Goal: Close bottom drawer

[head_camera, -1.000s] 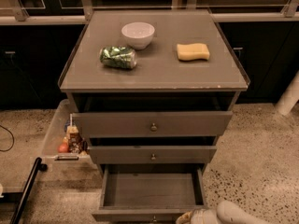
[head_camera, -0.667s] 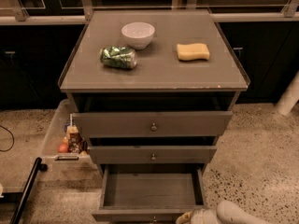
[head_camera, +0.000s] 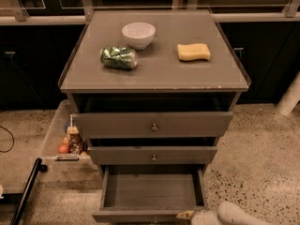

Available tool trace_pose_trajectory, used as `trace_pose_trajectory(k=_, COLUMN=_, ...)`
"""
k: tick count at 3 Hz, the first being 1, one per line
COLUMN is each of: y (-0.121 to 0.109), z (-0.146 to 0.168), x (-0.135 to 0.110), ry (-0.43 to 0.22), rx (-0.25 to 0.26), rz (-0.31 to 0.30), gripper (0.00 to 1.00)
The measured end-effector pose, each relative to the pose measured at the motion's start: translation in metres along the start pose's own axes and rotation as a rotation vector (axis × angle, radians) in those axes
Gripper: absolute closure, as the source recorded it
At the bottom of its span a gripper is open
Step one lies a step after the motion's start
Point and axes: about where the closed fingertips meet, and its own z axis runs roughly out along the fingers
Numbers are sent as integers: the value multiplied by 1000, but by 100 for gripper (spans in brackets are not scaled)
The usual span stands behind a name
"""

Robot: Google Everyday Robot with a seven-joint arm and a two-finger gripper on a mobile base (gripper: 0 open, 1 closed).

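**Bottom drawer stands open; gripper at its front right corner**

The grey wooden bottom drawer (head_camera: pixel 150 191) is pulled well out at the foot of the three-drawer cabinet, at 6 o'clock in the view. Its flat, bare floor is exposed, and its front panel is cut by the lower frame edge.

The gripper (head_camera: pixel 185 215), pale with a yellowish tip, sits at 5 o'clock, just beside the right end of that front panel. Whether it is spread or pressed together cannot be told. The white rounded arm (head_camera: pixel 232 214) runs off behind it.

Above, the mid-width grey drawer (head_camera: pixel 153 154) and the widest grey drawer (head_camera: pixel 152 124) each stand slightly proud, each with a small round metal knob.

On the matt grey cabinet top (head_camera: pixel 159 74):
- a white round bowl (head_camera: pixel 138 34) at 12 o'clock
- a crumpled green drinks can (head_camera: pixel 118 57) at 10 o'clock
- a yellow wavy-edged sponge (head_camera: pixel 193 51) at 2 o'clock

At 9 o'clock of the cabinet, a clear plastic tray (head_camera: pixel 55 125) holds small packaged items whose print is too small to read. The speckled terrazzo floor (head_camera: pixel 262 149) surrounds the cabinet.
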Motion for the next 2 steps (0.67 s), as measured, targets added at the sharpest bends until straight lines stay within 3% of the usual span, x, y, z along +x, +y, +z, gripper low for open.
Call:
trace_pose_trajectory(k=1, y=-3, z=2, x=-4, ry=-59, rx=3, rz=11, gripper=0)
trace_pose_trajectory(k=2, y=-5, z=2, x=-7, ry=-68, rx=9, rz=1, gripper=19)
